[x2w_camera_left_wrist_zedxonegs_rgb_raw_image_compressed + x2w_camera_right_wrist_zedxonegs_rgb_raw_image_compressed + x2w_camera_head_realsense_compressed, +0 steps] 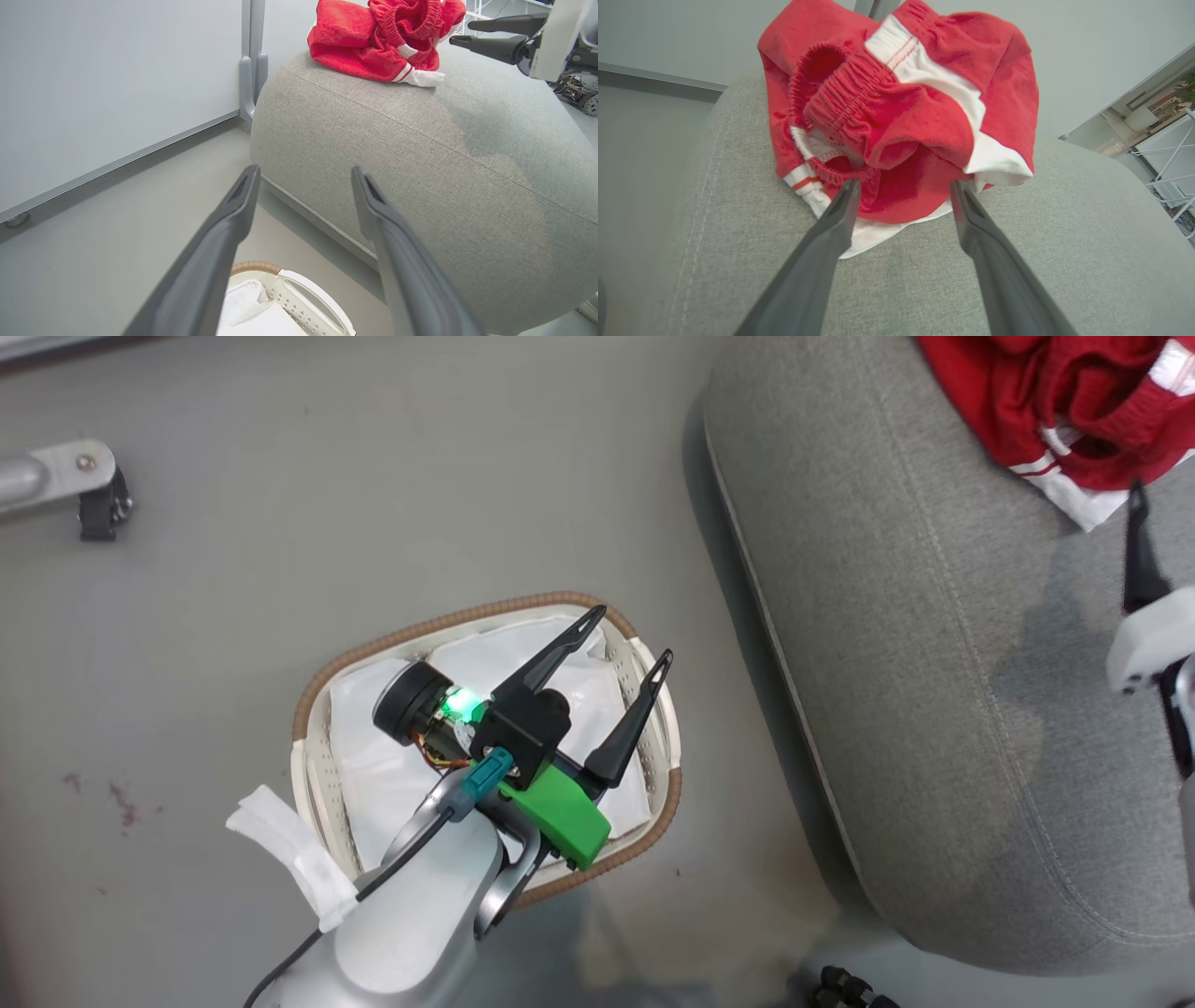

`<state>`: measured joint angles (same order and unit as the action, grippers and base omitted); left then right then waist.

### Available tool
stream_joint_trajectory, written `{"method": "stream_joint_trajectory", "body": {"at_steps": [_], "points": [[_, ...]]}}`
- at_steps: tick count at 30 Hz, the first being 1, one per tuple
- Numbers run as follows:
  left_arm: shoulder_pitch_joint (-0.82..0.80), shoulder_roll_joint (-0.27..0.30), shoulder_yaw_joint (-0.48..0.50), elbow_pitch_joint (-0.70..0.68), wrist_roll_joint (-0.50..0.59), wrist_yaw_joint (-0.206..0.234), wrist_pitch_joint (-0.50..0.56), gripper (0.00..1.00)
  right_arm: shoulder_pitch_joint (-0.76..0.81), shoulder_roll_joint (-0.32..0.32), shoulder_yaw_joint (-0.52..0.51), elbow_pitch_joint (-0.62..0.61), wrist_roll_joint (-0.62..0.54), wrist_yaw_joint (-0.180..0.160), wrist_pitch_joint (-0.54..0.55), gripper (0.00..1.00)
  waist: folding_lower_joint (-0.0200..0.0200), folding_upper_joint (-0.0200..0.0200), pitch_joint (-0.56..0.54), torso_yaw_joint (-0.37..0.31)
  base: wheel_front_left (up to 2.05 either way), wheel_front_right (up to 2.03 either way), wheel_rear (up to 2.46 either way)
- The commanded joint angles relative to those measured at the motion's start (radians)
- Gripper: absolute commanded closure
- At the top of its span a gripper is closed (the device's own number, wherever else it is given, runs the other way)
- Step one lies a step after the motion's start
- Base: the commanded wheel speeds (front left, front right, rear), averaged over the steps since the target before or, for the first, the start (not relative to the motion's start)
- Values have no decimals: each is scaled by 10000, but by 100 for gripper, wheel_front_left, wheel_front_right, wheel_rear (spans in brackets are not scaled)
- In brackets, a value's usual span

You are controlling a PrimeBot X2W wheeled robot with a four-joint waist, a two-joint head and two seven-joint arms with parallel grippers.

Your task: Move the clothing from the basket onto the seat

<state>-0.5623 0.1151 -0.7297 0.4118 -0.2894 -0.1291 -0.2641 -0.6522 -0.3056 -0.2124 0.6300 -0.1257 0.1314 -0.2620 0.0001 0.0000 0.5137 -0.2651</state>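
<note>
Left gripper (631,635) and right gripper (905,183): jaws released. Clothing (901,107) lies on seat (934,709); retract right gripper straight back without snagging fabric.

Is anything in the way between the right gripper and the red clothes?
No, nothing visible is. The right gripper has its jaws open, pointing straight at the clothing, which lies on the seat.
</note>
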Motion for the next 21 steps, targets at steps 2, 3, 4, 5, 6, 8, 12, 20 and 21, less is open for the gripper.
{"method": "stream_joint_trajectory", "body": {"at_steps": [2,3,4,5,6,8,12,20,21], "points": [[283,-12,157,-9,-67,-27,-3,0,462,2,146,-185,108,-15,-42,0,-1,0,-713,-112,0,0,0],[376,-29,246,-43,-75,-27,-3,0,601,15,229,-257,141,-15,-42,0,-1,0,-843,-113,0,0,0],[446,-44,299,-72,-93,-27,-3,0,681,11,292,-312,176,-15,-42,0,-1,0,-936,-111,0,0,0],[540,-60,373,-105,-125,-27,-3,0,741,-33,362,-395,212,-15,-42,0,-1,0,-1060,-100,0,0,0],[623,-72,437,-125,-155,-27,-3,0,764,-82,401,-468,229,-15,-42,0,-1,0,-1158,-90,0,0,0],[793,-120,597,-187,-173,-27,-3,0,712,-189,453,-612,290,-15,-42,0,-1,0,-1385,-34,0,0,0],[1132,-250,1097,-344,-260,-27,-3,0,341,-330,601,-806,520,-15,-42,0,-1,0,-1946,200,0,0,0],[2039,-511,2812,-836,-192,128,-3,0,-35,419,578,-883,927,-15,-33,0,-1,0,-3195,979,0,0,0],[2158,-526,3030,-921,-166,154,-3,0,-14,545,578,-895,980,-15,-33,0,-1,0,-3289,1077,0,0,0]]}}
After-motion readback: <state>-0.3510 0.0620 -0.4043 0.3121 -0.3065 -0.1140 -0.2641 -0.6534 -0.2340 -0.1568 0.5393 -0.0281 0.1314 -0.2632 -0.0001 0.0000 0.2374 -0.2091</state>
